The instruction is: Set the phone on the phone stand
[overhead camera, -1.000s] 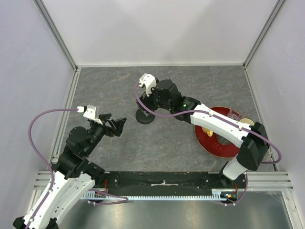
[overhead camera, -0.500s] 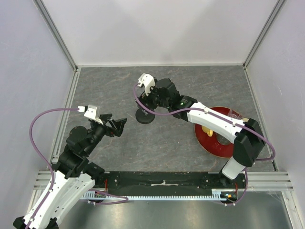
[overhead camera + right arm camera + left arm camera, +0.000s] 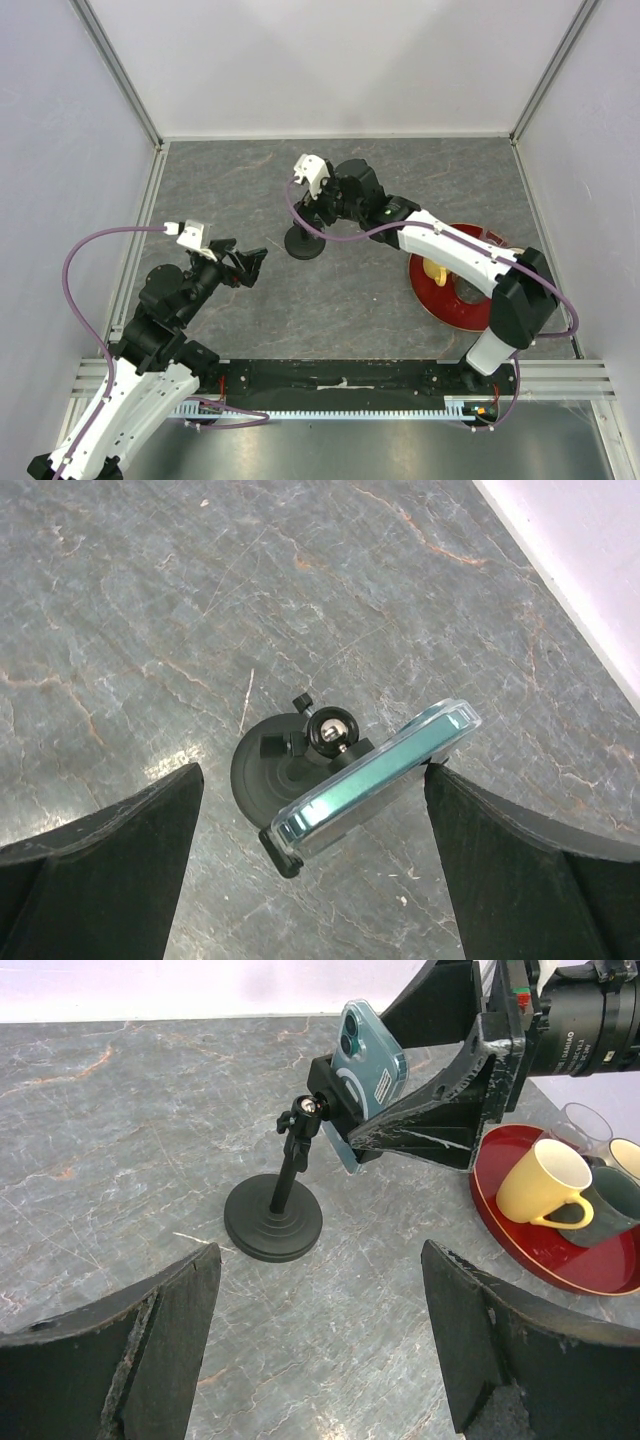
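My right gripper (image 3: 312, 770), jaws spread wide, flanks the phone (image 3: 365, 1055) seated on the phone stand (image 3: 273, 1222). My left gripper (image 3: 320, 1248) is likewise spread and empty. The phone's label (image 3: 381, 1088) is illegible.

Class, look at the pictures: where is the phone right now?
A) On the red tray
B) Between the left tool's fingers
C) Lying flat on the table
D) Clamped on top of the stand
D: the phone sits tilted in the holder atop the phone stand, whose rod rises from its disc base.

You have one printed sticker (image 3: 385, 1088) on the back of the phone (image 3: 370, 1055), too small to read. White lettering on the black barrel (image 3: 592, 1022) beside it: illegible.
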